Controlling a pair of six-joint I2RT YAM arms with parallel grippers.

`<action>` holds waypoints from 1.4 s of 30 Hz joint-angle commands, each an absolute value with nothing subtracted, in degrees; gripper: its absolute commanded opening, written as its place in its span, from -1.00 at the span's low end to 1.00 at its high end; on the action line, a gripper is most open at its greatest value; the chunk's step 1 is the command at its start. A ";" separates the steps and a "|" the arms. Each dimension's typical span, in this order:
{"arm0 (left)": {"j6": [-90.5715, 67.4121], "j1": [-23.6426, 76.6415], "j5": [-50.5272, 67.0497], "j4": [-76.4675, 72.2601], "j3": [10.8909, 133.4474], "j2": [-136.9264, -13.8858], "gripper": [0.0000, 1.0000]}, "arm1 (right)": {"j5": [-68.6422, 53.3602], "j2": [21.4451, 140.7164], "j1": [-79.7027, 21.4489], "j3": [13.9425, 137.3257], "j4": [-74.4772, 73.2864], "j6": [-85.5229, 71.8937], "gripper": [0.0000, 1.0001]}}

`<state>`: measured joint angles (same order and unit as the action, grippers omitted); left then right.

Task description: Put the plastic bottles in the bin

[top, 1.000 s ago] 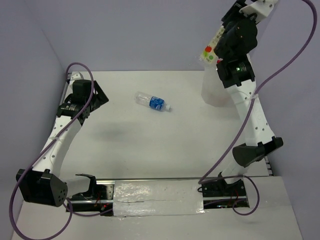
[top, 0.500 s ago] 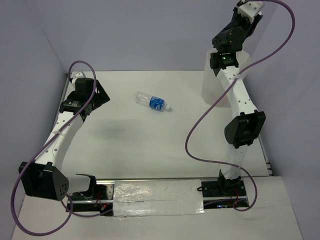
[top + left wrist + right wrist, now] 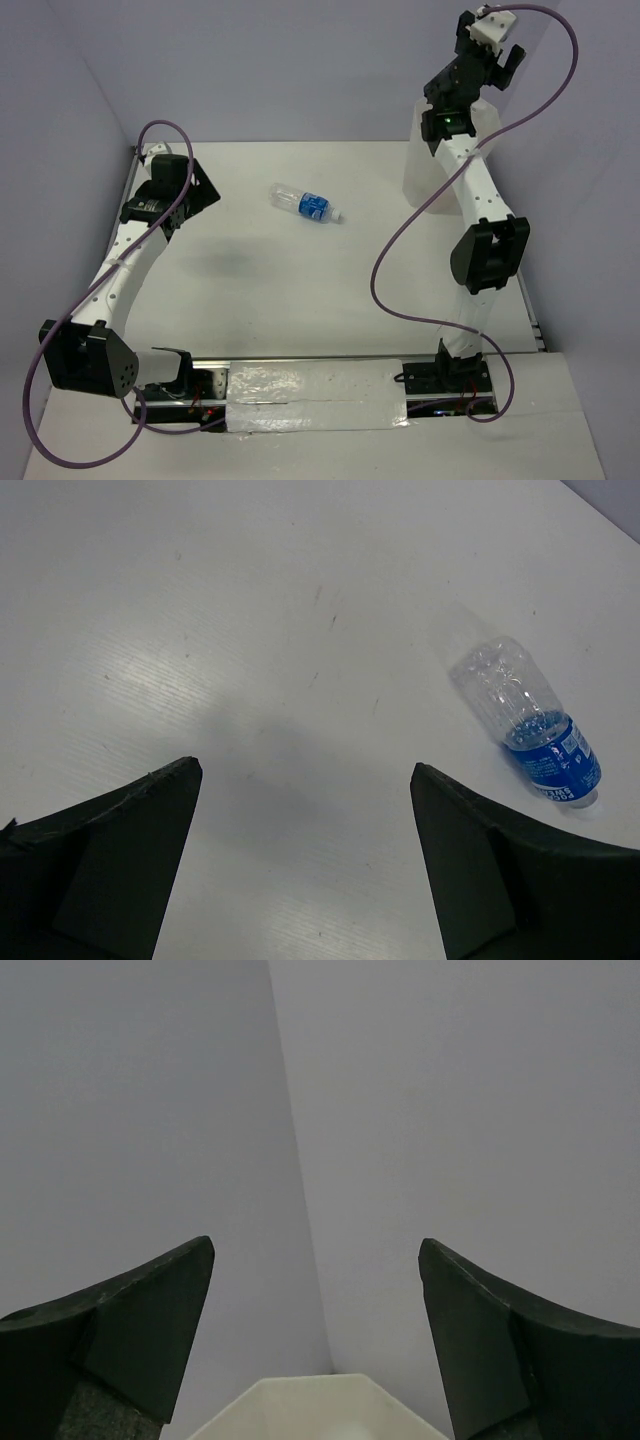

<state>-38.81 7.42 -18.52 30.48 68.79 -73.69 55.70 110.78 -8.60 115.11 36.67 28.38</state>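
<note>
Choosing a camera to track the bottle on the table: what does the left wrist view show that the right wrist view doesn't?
Only the left wrist view shows the blue-labelled bottle, lying on its side on the white table, ahead and to the right of the left tool. Only the right wrist view shows the bin, its rim low in the picture under the right tool, and the purple walls meeting in a corner. Both show their own tool open, with nothing held.
</note>
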 commanded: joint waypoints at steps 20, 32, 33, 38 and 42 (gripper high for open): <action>-39.73 7.12 -17.23 29.53 68.65 -70.23 0.98 | -4.56 99.39 -26.63 113.13 -31.01 5.36 0.84; -39.55 7.12 -17.14 29.62 68.20 -70.31 0.99 | -7.30 119.00 -26.89 108.64 -42.10 15.64 0.99; -39.46 7.12 -17.14 29.62 68.46 -70.66 0.99 | -7.21 120.57 -26.89 108.28 -41.66 15.82 0.99; -38.94 7.12 -17.49 29.97 69.34 -71.45 0.99 | -6.33 125.59 -26.81 110.12 -41.83 16.78 0.97; -38.58 7.12 -18.02 30.15 69.70 -71.89 0.99 | -7.64 128.67 -26.90 112.15 -43.24 18.01 0.97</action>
<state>-39.20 7.42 -17.69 30.72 68.10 -71.29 -6.55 126.87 -26.50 109.60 -42.17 16.10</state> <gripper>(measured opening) 0.994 0.986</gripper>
